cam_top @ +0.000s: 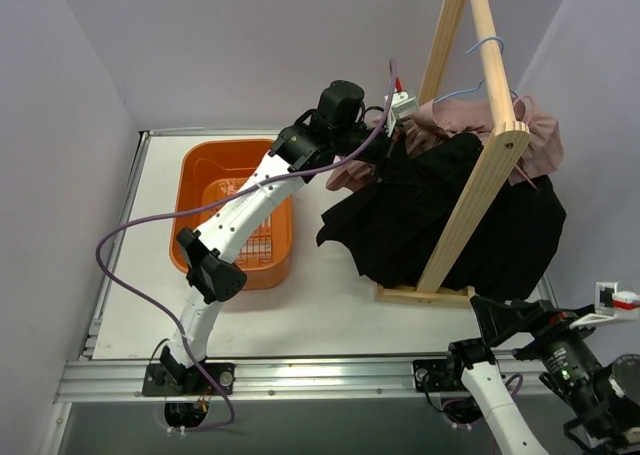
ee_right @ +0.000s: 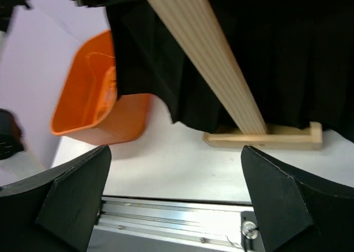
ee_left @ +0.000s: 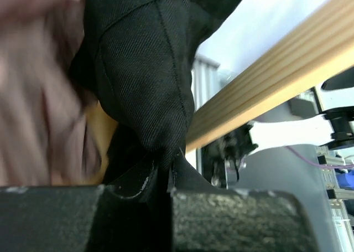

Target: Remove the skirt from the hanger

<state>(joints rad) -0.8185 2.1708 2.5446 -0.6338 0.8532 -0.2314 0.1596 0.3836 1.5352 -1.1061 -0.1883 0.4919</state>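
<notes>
Right gripper (ee_right: 176, 152) nearest us: fingers wide apart, holding nothing, high over the table (cam_top: 330, 305) edge. Just ahead of it are the wooden rack (ee_right: 204, 52) foot and the black skirt (ee_right: 287, 58) hem. Further out, left gripper (ee_left: 168, 180) is clamped on a skirt fold. The rack beam runs just right of the pinch, tight there. Left of it, toward the orange basket (cam_top: 215, 190), looks open. Blue hanger (cam_top: 487, 45) hook sits beyond, to its right. We judge the skirt gripped, not yet off.

Left gripper (ee_left: 166, 177) clamped, right gripper (ee_right: 176, 152) spread
</notes>
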